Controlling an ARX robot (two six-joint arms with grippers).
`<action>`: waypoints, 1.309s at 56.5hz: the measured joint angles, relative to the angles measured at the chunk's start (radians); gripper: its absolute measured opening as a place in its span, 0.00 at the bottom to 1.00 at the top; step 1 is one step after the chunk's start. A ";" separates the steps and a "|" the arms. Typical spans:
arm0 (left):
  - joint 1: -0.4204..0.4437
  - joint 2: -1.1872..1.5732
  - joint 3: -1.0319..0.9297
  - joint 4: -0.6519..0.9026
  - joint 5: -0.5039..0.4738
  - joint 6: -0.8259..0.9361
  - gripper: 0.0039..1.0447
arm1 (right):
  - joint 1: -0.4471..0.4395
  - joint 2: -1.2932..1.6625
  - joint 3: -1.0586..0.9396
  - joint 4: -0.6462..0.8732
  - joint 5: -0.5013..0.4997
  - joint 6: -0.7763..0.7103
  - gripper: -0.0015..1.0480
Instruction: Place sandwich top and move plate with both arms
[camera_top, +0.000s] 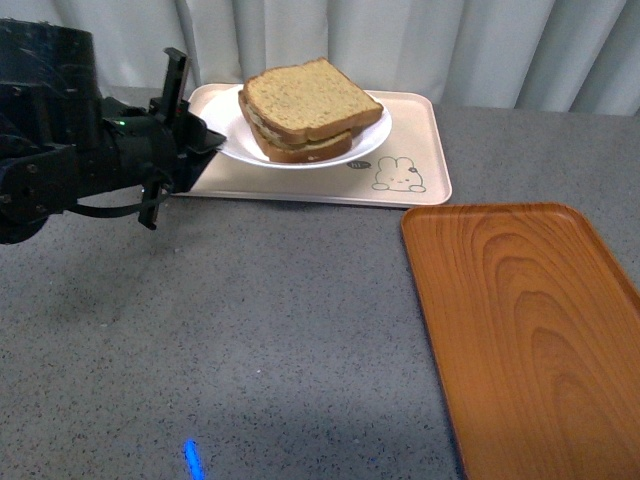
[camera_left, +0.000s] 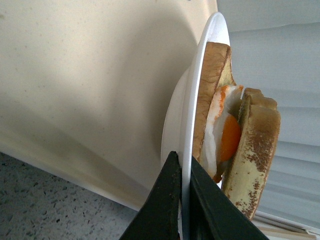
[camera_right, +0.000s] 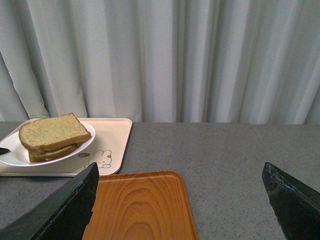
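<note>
pinching plate (camera_top: 375, 132) rim, left gripper (camera_left: 183, 164); right gripper (camera_right: 180, 168) spread; sandwich top (camera_top: 310, 95) seemingly seated.

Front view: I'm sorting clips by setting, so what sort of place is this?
Probably a staged lab tabletop, not a real kitchen: a grey speckled table backed by pale curtains, a rabbit-print tray, a wood-grain tray, and the left claw pinching a white plate holding a sandwich.

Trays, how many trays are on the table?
2. The beige rabbit tray lies at the back, under the white plate. The orange wooden tray lies nearer, on the right. I see no others, and none looks hidden.
</note>
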 joint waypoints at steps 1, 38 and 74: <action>-0.004 0.013 0.014 -0.008 -0.005 0.001 0.04 | 0.000 0.000 0.000 0.000 0.000 0.000 0.91; 0.013 0.035 0.038 -0.069 -0.040 0.101 0.41 | 0.000 0.000 0.000 0.000 0.000 0.000 0.91; 0.125 -0.601 -0.629 -0.042 -0.160 0.537 0.94 | 0.000 0.000 0.000 0.000 0.000 0.000 0.91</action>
